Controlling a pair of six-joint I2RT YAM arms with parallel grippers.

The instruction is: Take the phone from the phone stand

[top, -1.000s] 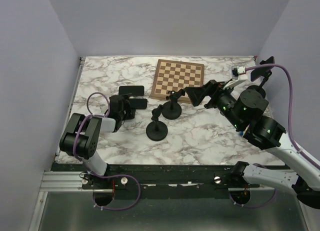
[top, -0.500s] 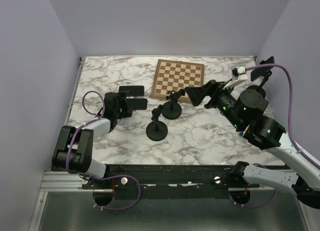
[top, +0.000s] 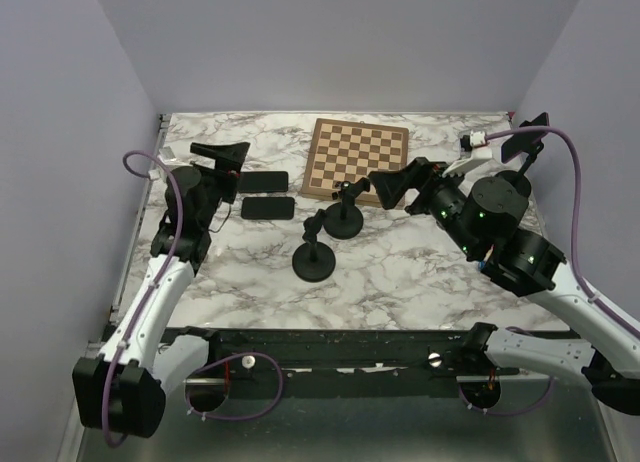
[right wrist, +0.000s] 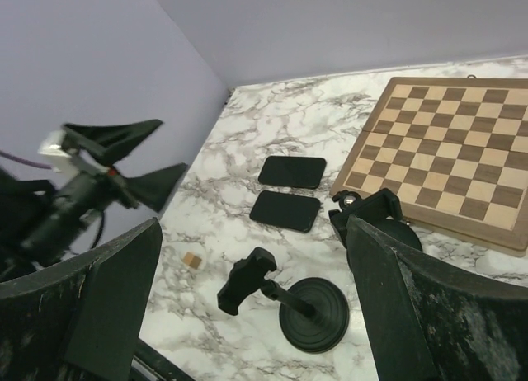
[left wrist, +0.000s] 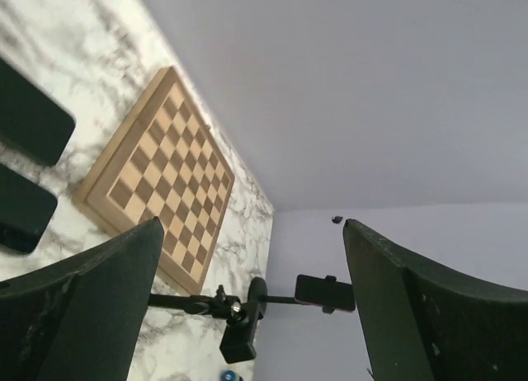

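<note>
2 phones (top: 268,208) lay flat on the worktop (top: 420,272) beside bare stands (top: 314,264), so the left fingers (left wrist: 91,307) and right fingers (right wrist: 99,307) stood apart, empty.

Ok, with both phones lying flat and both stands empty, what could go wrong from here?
The open right gripper hangs well clear of the head of the far stand, but a low sideways move could topple it onto the chessboard. The open left gripper sits just left of the two phones; a low sweep might shove them.
</note>
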